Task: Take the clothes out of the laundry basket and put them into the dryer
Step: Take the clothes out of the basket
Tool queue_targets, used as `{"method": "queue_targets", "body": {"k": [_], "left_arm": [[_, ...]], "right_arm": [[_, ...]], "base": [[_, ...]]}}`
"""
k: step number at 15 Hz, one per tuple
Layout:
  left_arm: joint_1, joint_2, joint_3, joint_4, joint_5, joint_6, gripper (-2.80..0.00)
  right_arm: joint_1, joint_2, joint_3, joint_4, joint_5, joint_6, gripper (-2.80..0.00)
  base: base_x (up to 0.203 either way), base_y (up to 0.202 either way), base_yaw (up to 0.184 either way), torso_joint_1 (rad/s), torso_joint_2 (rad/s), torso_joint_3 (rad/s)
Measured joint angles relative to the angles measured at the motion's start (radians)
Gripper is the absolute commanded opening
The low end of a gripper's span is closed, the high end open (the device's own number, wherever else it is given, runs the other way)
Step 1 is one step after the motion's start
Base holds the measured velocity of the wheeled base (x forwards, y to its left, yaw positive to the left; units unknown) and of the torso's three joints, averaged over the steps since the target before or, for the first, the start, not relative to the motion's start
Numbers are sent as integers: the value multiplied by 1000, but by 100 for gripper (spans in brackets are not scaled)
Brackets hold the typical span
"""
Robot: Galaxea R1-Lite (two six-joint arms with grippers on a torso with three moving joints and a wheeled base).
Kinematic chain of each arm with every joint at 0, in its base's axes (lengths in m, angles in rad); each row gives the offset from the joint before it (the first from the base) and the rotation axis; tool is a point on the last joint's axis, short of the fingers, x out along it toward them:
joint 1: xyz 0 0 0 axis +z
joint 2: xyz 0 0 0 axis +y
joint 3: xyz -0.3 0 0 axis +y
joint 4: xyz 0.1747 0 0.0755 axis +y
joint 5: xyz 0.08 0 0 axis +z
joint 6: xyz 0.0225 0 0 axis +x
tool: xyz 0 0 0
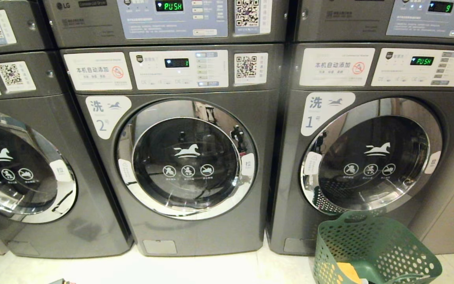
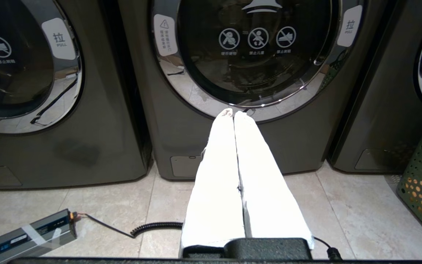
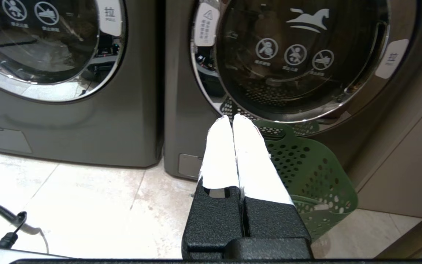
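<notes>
At five o'clock below machine 1's shut door [image 1: 373, 157], the green basket [image 1: 373, 252] waits handy; my left claw [image 2: 233, 114] and right claw [image 3: 232, 118] hang pressed together, empty.

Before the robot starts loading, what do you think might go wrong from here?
1. Every door is shut, including the door above the basket, so clothes cannot go in until one opens.
2. The basket stands close under that door and might block its swing.
3. A coiled cable lies on the floor; the base could snag it.
</notes>
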Motion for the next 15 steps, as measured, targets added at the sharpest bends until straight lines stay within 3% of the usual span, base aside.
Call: {"method": "queue_targets", "body": {"k": [11,15], "left_arm": [[1,0,0,0,0,-1,-280],[0,0,0,0,0,-1,-280]], "right_arm": [[0,0,0,0,-1,4,-280],[-1,0,0,0,-1,6,-280]], "base": [[0,-194,1,0,3,2],[0,-54,-1,0,0,1]]}}
